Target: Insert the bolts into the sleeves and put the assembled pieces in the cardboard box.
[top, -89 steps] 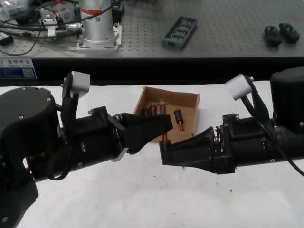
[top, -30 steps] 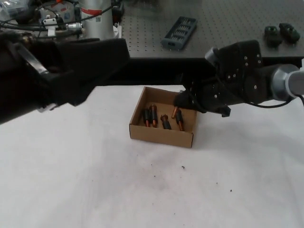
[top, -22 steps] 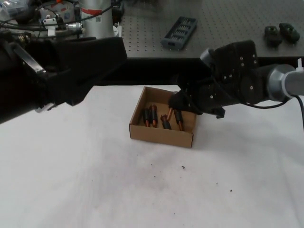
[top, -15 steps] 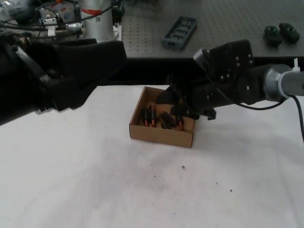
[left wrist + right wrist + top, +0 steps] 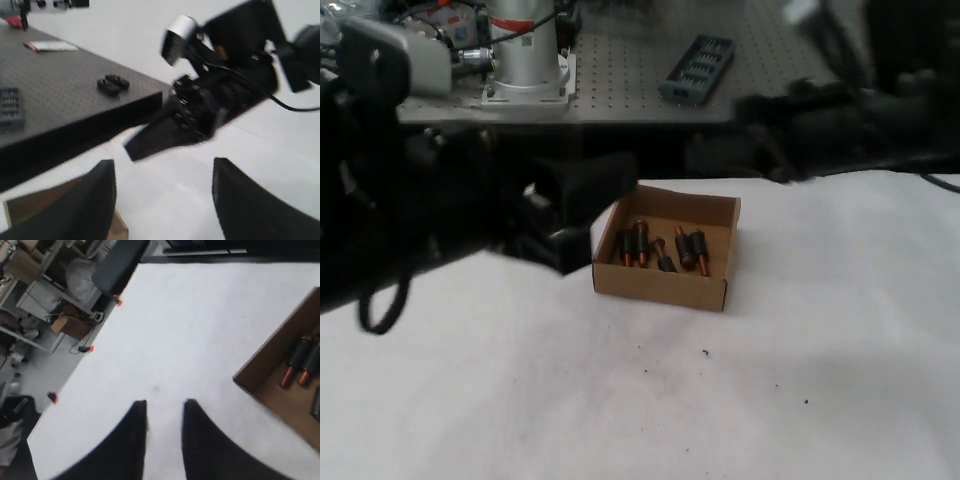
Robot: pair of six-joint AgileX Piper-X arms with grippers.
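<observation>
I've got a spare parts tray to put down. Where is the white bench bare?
The white cover is bare in front of the cardboard box and to its right. Left of the box is crowded by the left gripper, and the box holds assembled pieces.

Brown cardboard box (image 5: 660,286) of plain, matt card, on a surface (image 5: 770,400) with a white, matt, faintly speckled covering. Inside the box, the assembled pieces (image 5: 638,243) show shiny copper-coloured metal and matt black parts. The left tool (image 5: 162,175) and right tool (image 5: 164,405) are matt black, plastic by the look. At the far side, a dark, matt, perforated metal plate (image 5: 800,60) carries a glossy silver metal column (image 5: 525,45).
</observation>
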